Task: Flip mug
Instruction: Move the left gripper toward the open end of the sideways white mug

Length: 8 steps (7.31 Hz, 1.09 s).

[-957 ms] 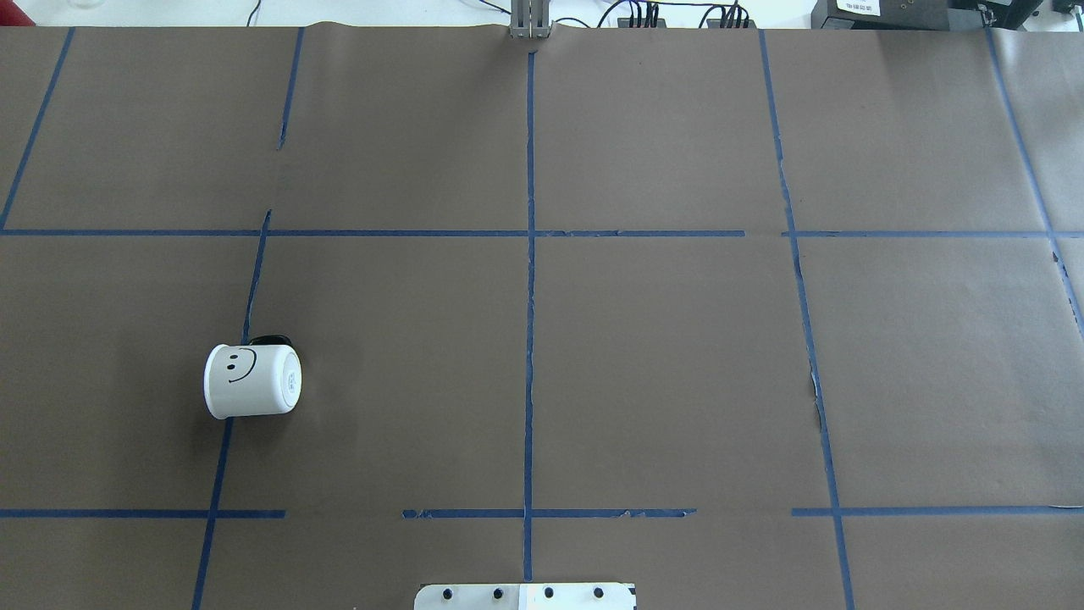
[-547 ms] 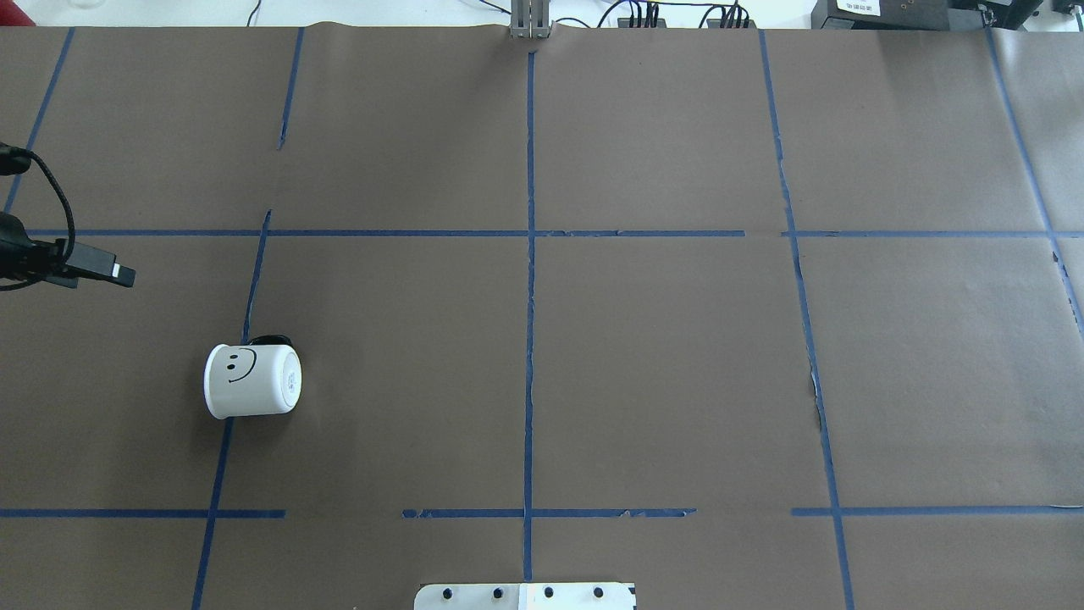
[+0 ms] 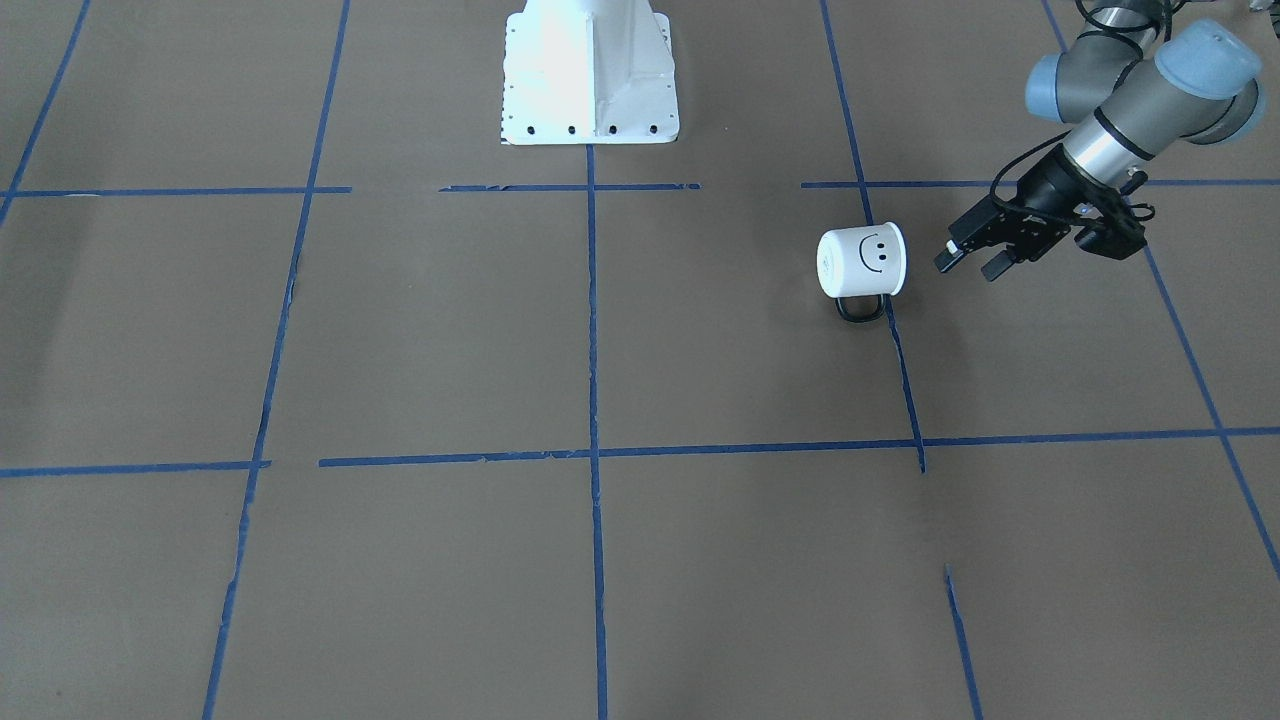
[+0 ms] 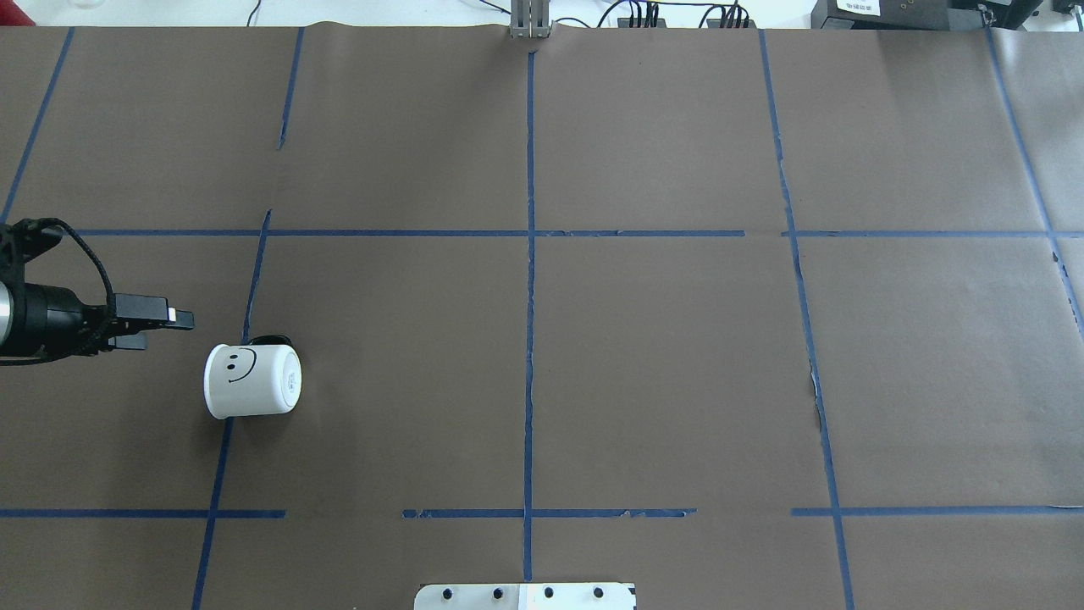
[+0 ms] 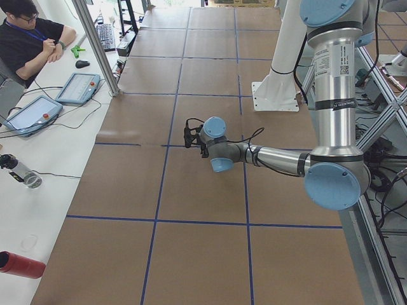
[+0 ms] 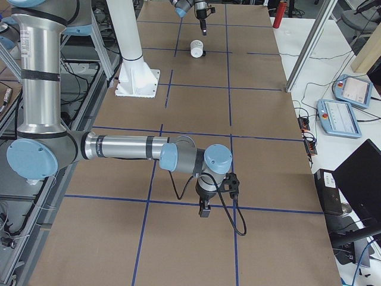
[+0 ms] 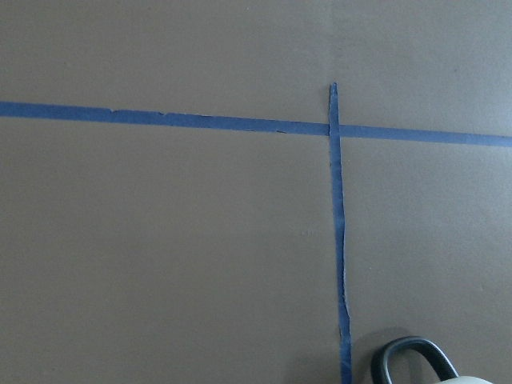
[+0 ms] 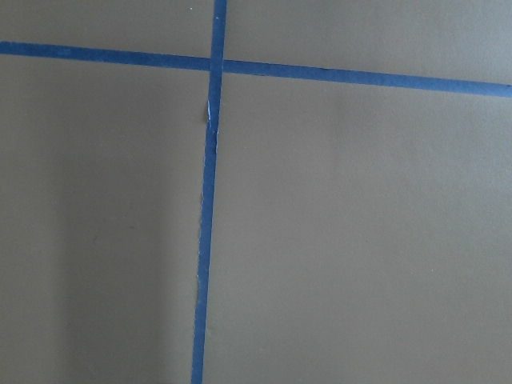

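Left gripper (image 3: 966,270) (image 4: 168,331): released, fingers parted, nothing between them; it hangs just beside the mug (image 3: 862,262) (image 4: 250,381) on the side toward the worktop's left edge, not touching it. The overhead view cuts its arm off at the frame's border. Right gripper (image 6: 204,210): seen only from the right end camera, low over the worktop's right part; whether parted or clenched cannot be told. Mug: lying on its side on a blue tape line (image 4: 530,339) in the left part of the worktop (image 4: 677,339), roughly midway between the robot-side and far edges; smiley face uppermost, black handle (image 3: 860,308) (image 7: 412,360) toward the far edge, base toward the centre. Mouth faces the left gripper; interior hidden. The left wrist view catches only the handle's arc. Faint print on the base is too small to read.
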Each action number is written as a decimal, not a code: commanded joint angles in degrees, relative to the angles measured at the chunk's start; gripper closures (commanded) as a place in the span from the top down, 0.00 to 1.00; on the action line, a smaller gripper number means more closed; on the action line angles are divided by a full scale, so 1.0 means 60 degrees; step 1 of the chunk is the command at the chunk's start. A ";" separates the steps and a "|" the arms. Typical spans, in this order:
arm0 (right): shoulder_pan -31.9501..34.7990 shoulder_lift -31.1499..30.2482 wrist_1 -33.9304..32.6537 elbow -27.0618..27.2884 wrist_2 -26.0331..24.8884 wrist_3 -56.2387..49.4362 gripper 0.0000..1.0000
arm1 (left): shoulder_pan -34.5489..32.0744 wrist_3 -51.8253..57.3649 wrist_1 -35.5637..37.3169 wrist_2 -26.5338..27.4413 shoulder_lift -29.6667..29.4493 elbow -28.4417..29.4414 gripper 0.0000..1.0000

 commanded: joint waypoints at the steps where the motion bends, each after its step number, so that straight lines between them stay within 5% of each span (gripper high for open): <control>1: 0.0000 0.0000 0.0000 0.0000 0.0000 0.0000 1.00 | 0.0701 -0.1555 -0.1868 0.0670 -0.0016 0.0141 1.00; 3: 0.0000 0.0000 0.0000 0.0000 0.0000 0.0000 1.00 | 0.0717 -0.2263 -0.4229 0.0671 -0.0191 0.1322 1.00; 8: 0.0000 0.0000 0.0000 0.0000 0.0000 0.0000 1.00 | 0.1477 -0.2337 -0.6096 0.1593 -0.0937 0.2718 1.00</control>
